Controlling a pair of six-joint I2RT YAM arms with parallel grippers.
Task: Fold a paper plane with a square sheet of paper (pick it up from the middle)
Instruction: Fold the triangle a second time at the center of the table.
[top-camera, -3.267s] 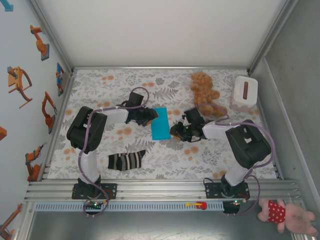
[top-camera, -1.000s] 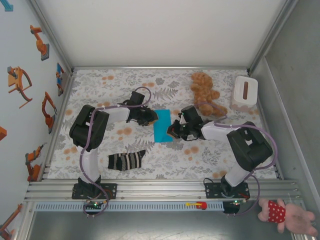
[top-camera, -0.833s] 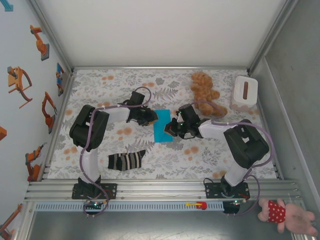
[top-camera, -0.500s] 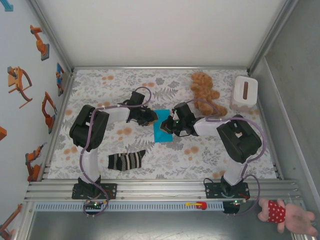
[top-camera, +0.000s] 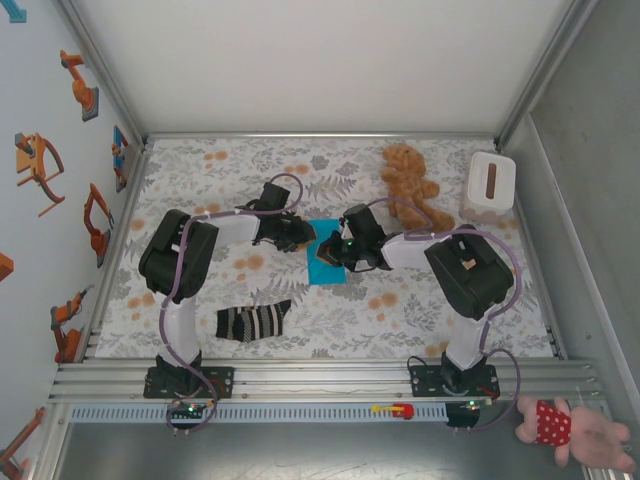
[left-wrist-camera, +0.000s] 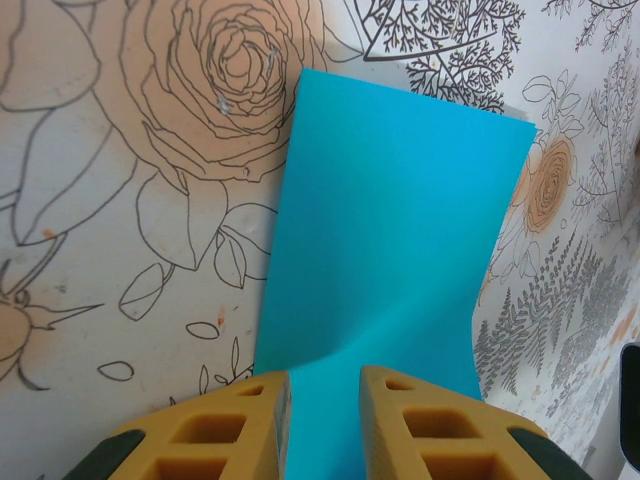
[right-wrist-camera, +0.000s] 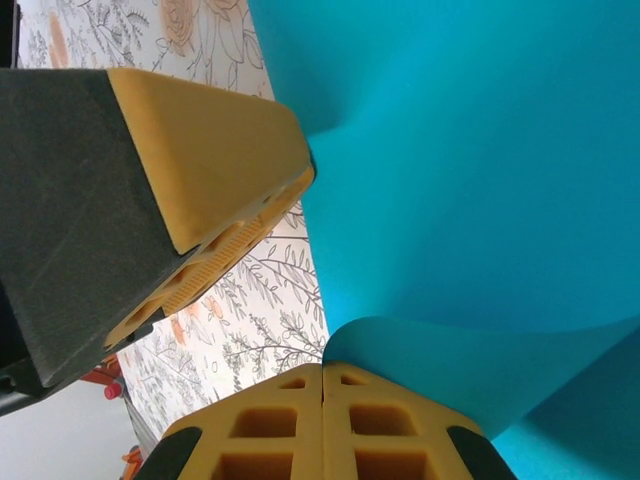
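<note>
The square sheet of paper (top-camera: 325, 270) is bright turquoise and lies mid-table on the flowered cloth, with its right part lifted and curled over. My left gripper (top-camera: 303, 240) rests on its left edge. In the left wrist view its fingers (left-wrist-camera: 325, 375) stand a little apart, open, over the rippled paper (left-wrist-camera: 400, 230). My right gripper (top-camera: 335, 255) reaches over the sheet from the right. In the right wrist view its fingers (right-wrist-camera: 322, 368) are shut, and a curled flap of the paper (right-wrist-camera: 470, 370) rises from their tips. One of the left gripper's fingers (right-wrist-camera: 200, 150) touches the sheet's edge there.
A brown teddy bear (top-camera: 408, 185) lies at the back right, with a white box (top-camera: 490, 185) beside it. A black-and-white striped sock (top-camera: 252, 321) lies front left. A red spotted soft toy (top-camera: 550, 422) sits off the table at the front right.
My right gripper has moved left over the sheet, carrying its right edge up and across. The paper looks about as wide from above as before. The left gripper has stayed put.
</note>
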